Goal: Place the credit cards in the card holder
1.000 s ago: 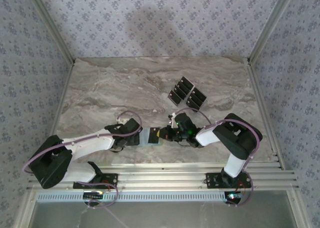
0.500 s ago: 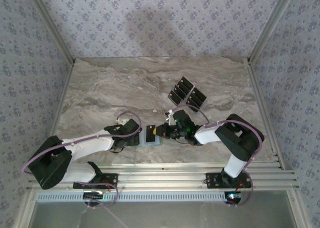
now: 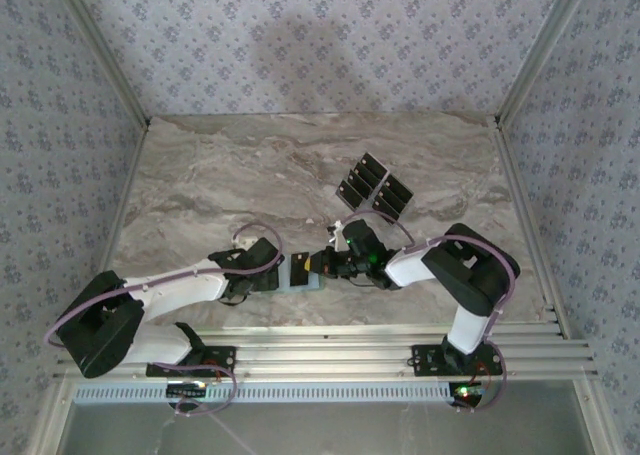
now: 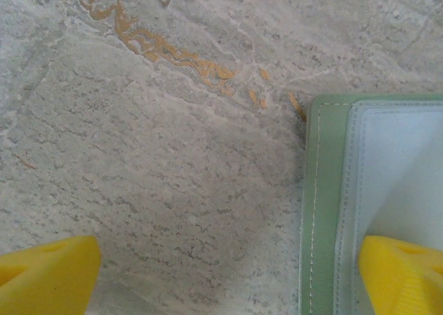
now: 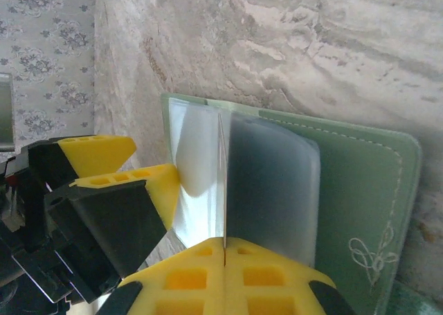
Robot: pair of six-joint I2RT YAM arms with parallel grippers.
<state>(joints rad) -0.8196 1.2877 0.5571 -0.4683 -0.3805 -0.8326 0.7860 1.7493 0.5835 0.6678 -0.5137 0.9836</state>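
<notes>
Right wrist shows us the pale-green card holder (image 5: 360, 190) open on the counter (image 5: 332, 45), right pincer (image 5: 225, 254) clenched on an edge-on card (image 5: 223, 183); left wrist adds the left pincer (image 4: 225, 277) spread, fingertip (image 4: 401, 273) on its lining (image 4: 401, 163).

Right pincer (image 5: 224, 254) pinches a credit card (image 5: 223, 183) edge-on against the open card holder (image 5: 360, 190).
</notes>
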